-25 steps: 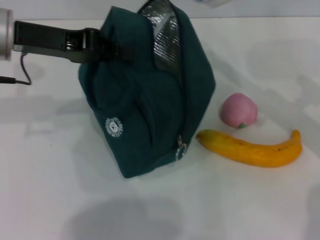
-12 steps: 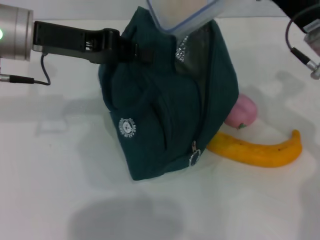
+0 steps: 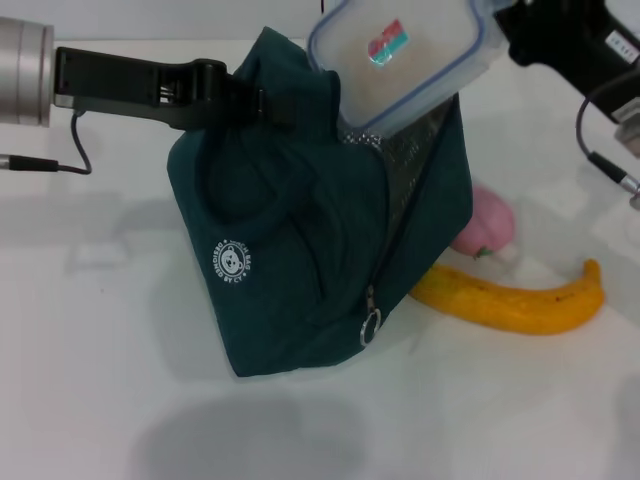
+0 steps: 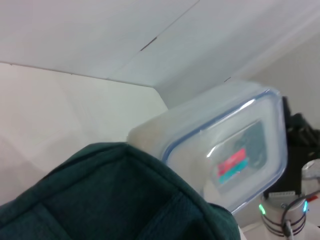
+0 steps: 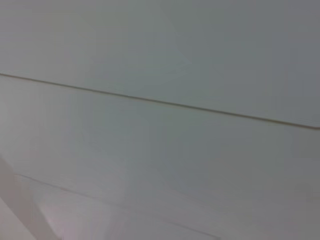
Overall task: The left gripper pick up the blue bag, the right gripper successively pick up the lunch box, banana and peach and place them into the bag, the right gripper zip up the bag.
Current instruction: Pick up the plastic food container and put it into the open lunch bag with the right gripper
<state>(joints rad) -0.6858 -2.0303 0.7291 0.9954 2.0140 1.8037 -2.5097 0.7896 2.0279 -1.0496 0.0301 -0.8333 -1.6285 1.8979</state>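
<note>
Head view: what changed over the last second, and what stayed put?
The lunch box came in from the top, carried by the right gripper, and now tilts into the mouth of the blue bag. The bag swung right, now covering part of the peach and the banana. The left gripper kept holding the bag's top; the fruit stayed put.

Blue bag hides peach partly, banana end, lunch box bottom.

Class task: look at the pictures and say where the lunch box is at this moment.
In the head view, the lunch box is at the top centre, tilted over the blue bag's open foil-lined mouth, held at its right end by the right gripper.
</note>
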